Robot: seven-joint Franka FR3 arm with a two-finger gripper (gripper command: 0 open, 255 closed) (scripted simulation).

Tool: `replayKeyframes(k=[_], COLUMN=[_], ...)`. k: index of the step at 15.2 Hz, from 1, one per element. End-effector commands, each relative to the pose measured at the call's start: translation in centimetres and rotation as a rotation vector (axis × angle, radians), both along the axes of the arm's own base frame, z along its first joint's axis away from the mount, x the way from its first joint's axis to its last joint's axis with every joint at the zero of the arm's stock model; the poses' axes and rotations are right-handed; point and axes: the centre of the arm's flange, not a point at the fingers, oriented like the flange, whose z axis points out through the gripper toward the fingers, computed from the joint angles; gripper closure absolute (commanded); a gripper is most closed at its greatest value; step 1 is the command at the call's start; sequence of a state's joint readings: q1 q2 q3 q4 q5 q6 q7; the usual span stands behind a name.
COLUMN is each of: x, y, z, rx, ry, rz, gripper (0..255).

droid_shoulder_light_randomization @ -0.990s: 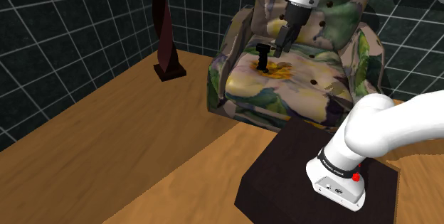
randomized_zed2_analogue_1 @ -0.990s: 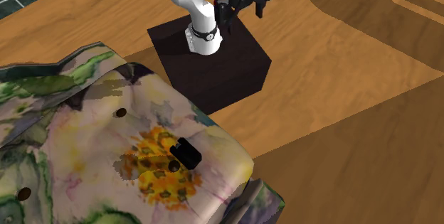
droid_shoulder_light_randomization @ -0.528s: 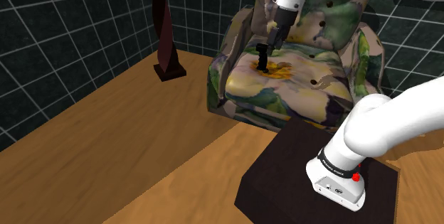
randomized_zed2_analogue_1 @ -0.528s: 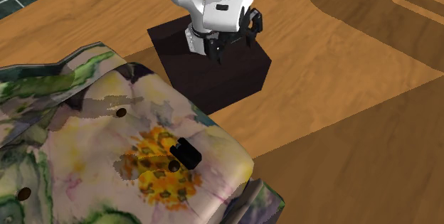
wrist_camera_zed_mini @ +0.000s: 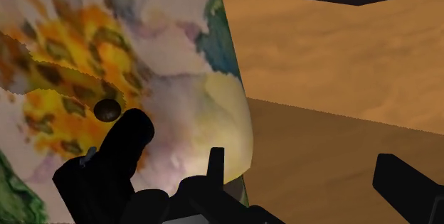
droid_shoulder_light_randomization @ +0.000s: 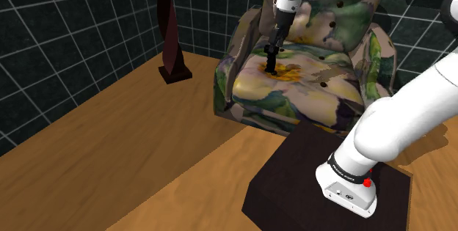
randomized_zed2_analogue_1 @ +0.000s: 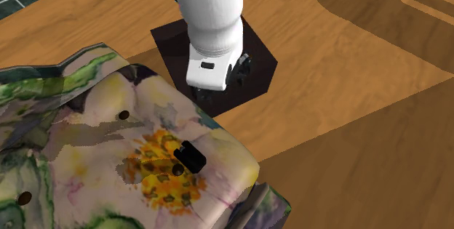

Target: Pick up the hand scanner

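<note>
On the seat cushion of a flower-patterned upholstered armchair (droid_shoulder_light_randomization: 323, 101), a small black hand scanner (droid_shoulder_light_randomization: 271, 65) is sitting on the yellow-orange bloom, near the cushion's front edge and just beside a dark upholstery button (wrist_camera_zed_mini: 107, 109). The all-black two-finger gripper (droid_shoulder_light_randomization: 271, 48) is hanging close over it, pointing down. In the wrist view its fingers (wrist_camera_zed_mini: 215, 160) are standing spread apart with nothing between them. The hand scanner is lying outside the gap, beside one finger. The white arm (droid_shoulder_light_randomization: 396, 130) is reaching over from a dark box stand (droid_shoulder_light_randomization: 290, 182) on the wooden floor (droid_shoulder_light_randomization: 110, 156).
</note>
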State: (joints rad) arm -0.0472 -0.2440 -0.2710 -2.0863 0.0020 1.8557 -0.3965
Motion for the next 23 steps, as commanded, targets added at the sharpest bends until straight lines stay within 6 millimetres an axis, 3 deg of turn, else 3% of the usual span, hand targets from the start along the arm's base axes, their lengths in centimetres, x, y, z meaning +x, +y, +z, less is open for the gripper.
replayKeyframes(k=[1, 13, 21, 23], x=[1.6, 12.0, 12.4, 12.4], y=[-1.7, -12.2, -12.5, -12.5], z=[-1.1, -5.4, -9.6, -9.6], rx=[-0.011, -0.069, -0.071, -0.071], ry=[0.003, 0.02, 0.021, 0.021], rz=[0.005, 0.028, 0.029, 0.029], gripper=[0, 0, 0, 0])
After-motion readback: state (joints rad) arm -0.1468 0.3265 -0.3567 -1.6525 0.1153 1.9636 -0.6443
